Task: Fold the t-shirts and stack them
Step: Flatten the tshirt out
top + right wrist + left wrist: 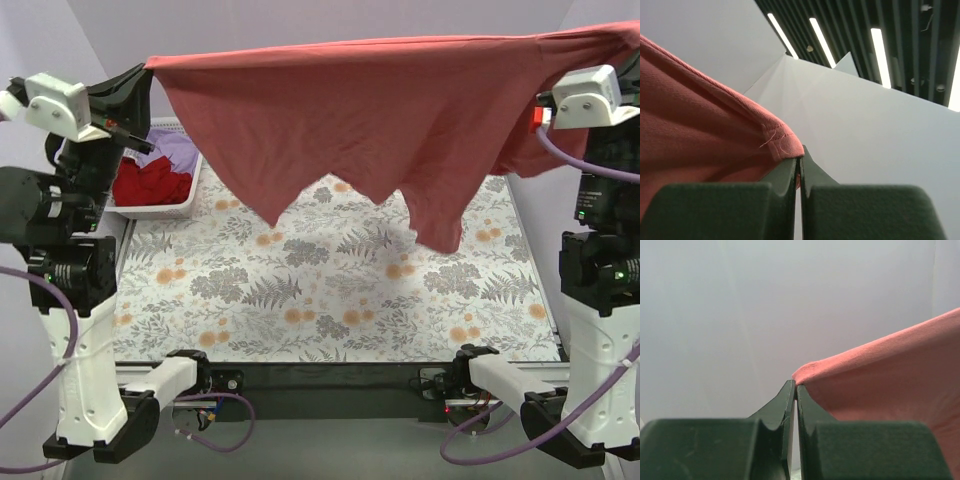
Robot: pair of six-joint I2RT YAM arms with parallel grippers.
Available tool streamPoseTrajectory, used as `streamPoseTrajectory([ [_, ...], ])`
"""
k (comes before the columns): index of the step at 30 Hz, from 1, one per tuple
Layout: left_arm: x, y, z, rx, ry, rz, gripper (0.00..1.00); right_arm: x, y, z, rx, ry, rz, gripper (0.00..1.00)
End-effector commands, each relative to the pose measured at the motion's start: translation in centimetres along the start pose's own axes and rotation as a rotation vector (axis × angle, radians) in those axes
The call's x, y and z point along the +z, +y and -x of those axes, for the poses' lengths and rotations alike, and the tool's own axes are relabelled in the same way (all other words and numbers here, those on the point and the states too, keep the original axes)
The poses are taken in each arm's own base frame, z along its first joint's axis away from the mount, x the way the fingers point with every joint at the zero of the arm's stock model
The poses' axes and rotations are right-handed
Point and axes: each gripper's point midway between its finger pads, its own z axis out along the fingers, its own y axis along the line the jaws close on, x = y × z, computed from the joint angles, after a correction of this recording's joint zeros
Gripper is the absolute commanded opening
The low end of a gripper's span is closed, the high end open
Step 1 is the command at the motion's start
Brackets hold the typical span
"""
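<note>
The large coral-red t-shirt hangs stretched in the air across the back of the table, its lower edge dangling in points. My left gripper is shut on its left top corner, high at the left. My right gripper is shut on its right top corner, a stitched hem, high at the right. The darker red t-shirt and the lavender t-shirt lie crumpled in the white basket at back left.
The grey-and-orange floral cloth covers the table under the hanging shirt. A black strip runs along the near edge between the two arm bases. Grey walls close in the left, back and right.
</note>
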Motion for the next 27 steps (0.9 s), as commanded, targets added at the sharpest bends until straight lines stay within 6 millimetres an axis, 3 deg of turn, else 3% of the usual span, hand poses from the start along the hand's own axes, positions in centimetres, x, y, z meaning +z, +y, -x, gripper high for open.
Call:
streamPoseTrajectory([
  [1, -0.8, 3.3, 0.5, 0.050, 0.021, 0.175, 0.00, -1.4, -7.1, 0.1, -0.064, 0.060, -0.212, 0.01],
  [2, -1.0, 3.5, 1.1, 0.076, 0.011, 0.183, 0.00, -1.3, -7.3, 0.3, -0.071, 0.052, -0.214, 0.01],
  [5, -0.7, 4.2, 0.2, 0.112, 0.043, 0.205, 0.00, -0.9, -6.5, 0.4, -0.101, 0.043, -0.192, 0.01],
  [8, 0.0, 4.7, -2.6, 0.116, 0.110, 0.209, 0.00, -0.2, -2.8, -0.6, -0.128, 0.043, -0.108, 0.01],
  [10, 0.6, 4.4, -6.2, 0.104, 0.192, 0.176, 0.00, 0.1, 1.3, -2.0, -0.148, 0.054, -0.017, 0.01],
  [12, 0.8, 3.8, -11.0, 0.080, 0.299, 0.128, 0.00, 0.0, 4.6, -2.9, -0.189, 0.052, 0.057, 0.01],
  [13, 0.8, 3.5, -13.4, 0.063, 0.348, 0.112, 0.00, -0.3, 8.8, -4.6, -0.205, 0.072, 0.147, 0.01],
  [15, 0.6, 2.8, -17.2, 0.040, 0.424, 0.072, 0.00, -1.0, 13.1, -5.9, -0.203, 0.066, 0.242, 0.01],
  [16, -0.2, 2.5, -21.2, 0.022, 0.501, 0.058, 0.00, -1.9, 17.0, -7.4, -0.208, 0.083, 0.328, 0.01],
  [18, -0.6, 2.2, -25.5, 0.007, 0.571, 0.040, 0.00, -2.9, 21.7, -8.8, -0.176, 0.083, 0.425, 0.01],
  [19, -1.6, 2.0, -28.8, -0.002, 0.633, 0.033, 0.00, -3.4, 23.7, -9.6, -0.175, 0.089, 0.467, 0.01],
  [20, -1.9, 1.9, -31.5, -0.008, 0.677, 0.027, 0.00, -4.7, 28.0, -11.4, -0.180, 0.110, 0.557, 0.01],
  [22, -2.0, 1.8, -35.0, -0.013, 0.712, 0.019, 0.00, -5.8, 32.0, -13.2, -0.173, 0.133, 0.631, 0.01],
  [23, -2.8, 1.5, -37.5, -0.023, 0.757, 0.003, 0.00, -6.9, 35.7, -14.8, -0.176, 0.154, 0.703, 0.01],
  [24, -2.8, 1.3, -41.0, -0.045, 0.807, -0.008, 0.00, -7.5, 37.6, -15.5, -0.176, 0.162, 0.740, 0.01],
  [25, -2.9, 1.0, -42.7, -0.057, 0.835, -0.018, 0.00, -7.9, 39.4, -16.2, -0.164, 0.175, 0.770, 0.01],
  [26, -2.7, 1.0, -44.7, -0.070, 0.859, -0.024, 0.00, -8.5, 42.6, -17.5, -0.160, 0.193, 0.824, 0.01],
  [27, -3.1, 0.8, -48.4, -0.096, 0.924, -0.026, 0.00, -8.7, 44.1, -18.2, -0.160, 0.208, 0.846, 0.01],
])
